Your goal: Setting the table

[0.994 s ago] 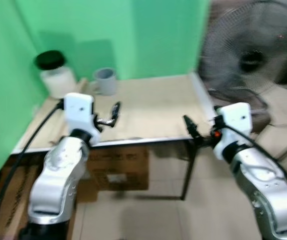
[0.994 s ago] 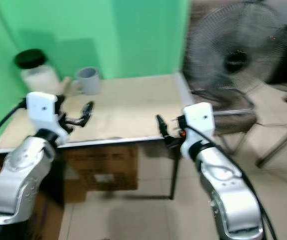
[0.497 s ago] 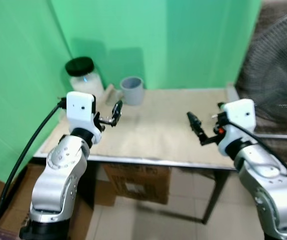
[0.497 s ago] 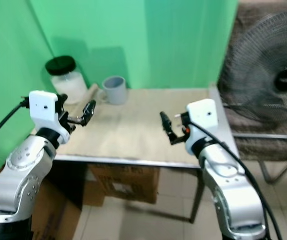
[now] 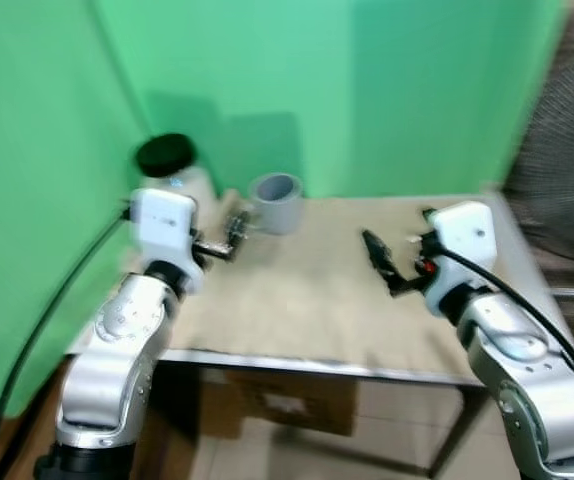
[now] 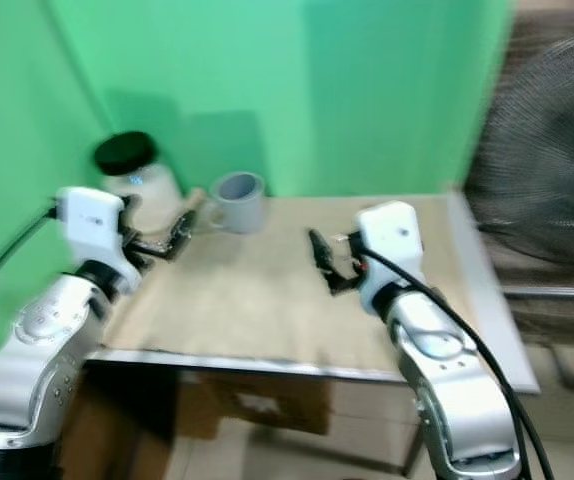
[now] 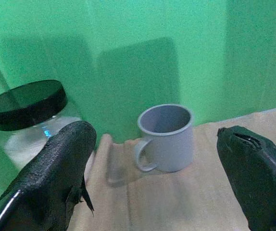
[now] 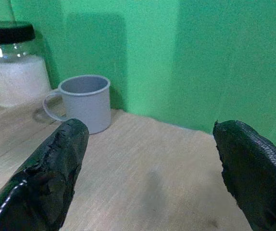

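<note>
So, near to far, this is how it looks from up here:

Table edge: metal rim of the table (image 5: pixel 297 362) runs closest to me, with a tan cloth-like cover on top.

My left gripper: left gripper (image 5: pixel 235 226) hovers over the left part of the table, fingers (image 7: pixel 61 178) spread wide apart, nothing between them.

My right gripper: right gripper (image 5: pixel 377 255) hangs above the middle-right of the tabletop, fingers (image 8: pixel 46 180) also wide open and holding nothing.

Mug: grey mug (image 7: pixel 166 137) stands upright at the back of the table, just beyond my left gripper, handle turned toward the jar. Looks empty from the wrist view.

Jar: glass jar (image 8: pixel 17 72) with a black lid and something white inside, at the back left corner, near the mug but apart from it.

Backdrop: green wall (image 5: pixel 367 90) right behind the table and along its left side.

Off to the right: a big fan (image 6: pixel 557 150) stands beside the table, pretty blurry.
</note>
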{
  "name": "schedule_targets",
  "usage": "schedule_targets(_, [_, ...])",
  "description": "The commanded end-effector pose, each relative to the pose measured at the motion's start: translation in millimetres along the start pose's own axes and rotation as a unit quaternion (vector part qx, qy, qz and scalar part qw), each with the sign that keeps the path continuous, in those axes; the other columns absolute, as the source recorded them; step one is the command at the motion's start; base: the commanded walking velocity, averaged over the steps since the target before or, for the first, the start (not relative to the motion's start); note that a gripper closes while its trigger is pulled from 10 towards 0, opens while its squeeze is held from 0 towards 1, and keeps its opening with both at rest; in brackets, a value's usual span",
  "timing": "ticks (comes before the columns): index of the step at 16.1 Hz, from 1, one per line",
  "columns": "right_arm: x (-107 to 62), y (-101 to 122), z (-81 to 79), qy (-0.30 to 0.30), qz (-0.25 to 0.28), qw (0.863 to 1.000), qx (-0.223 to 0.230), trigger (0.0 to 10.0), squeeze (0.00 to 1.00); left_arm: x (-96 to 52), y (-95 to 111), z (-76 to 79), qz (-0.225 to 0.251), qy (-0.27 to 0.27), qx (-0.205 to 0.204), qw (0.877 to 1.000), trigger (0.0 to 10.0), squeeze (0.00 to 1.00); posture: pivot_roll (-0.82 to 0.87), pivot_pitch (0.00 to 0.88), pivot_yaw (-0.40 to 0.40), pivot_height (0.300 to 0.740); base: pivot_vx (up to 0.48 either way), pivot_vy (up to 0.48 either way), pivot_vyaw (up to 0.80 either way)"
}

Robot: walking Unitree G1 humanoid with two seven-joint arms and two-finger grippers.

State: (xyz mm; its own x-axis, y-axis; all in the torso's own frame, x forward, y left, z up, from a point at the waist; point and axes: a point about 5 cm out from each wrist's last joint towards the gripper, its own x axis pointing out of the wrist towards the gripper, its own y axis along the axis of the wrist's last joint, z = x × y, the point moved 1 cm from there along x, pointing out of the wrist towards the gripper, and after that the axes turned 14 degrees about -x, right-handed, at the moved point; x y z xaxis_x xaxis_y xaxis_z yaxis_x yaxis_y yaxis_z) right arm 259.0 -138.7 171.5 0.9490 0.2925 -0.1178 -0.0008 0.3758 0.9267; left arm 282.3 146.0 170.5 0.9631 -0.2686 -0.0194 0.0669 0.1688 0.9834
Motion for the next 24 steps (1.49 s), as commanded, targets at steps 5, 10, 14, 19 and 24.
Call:
schedule_targets(5, [13.1, 2, -0.5, 0.011, 0.018, 1.000, 0.013, 10.0, 0.00, -10.8, -10, -4.8, -0.025, 0.001, 0.043, 0.999, 10.0, 0.00, 0.03, 0.000, 0.089, 0.740, 0.335, 0.000, 0.16])
schedule_targets(10, [20.2, -14, -2.1, 0.050, -0.018, 0.999, 0.011, 10.0, 0.00, -18.5, -28, 10.0, -0.071, -0.052, 0.050, 0.995, 10.0, 0.00, 0.03, 0.000, 0.057, 0.740, 0.121, 0.000, 0.00])
schedule_targets(14, [44.2, -13, 4.5, 0.072, 0.004, 0.996, 0.053, 10.0, 1.00, -18.3, -45, 6.3, -0.119, -0.073, 0.087, 0.986, 10.0, 0.00, 0.03, 0.000, 0.036, 0.740, 0.000, 0.000, 0.00])
schedule_targets(19, [88.5, -1, 0.5, 0.163, 0.017, 0.984, -0.071, 10.0, 1.00, -18.6, -53, 6.5, -0.155, -0.118, 0.104, 0.975, 10.0, 0.00, 0.03, 0.000, 0.020, 0.740, 0.000, 0.000, 0.00])
schedule_targets(24, [114.7, -12, 16.9, 0.208, -0.064, 0.963, -0.160, 10.0, 1.00, -19.3, -54, 15.2, -0.166, -0.166, 0.111, 0.966, 10.0, 0.00, 0.03, 0.000, 0.018, 0.740, 0.000, 0.000, 0.00])
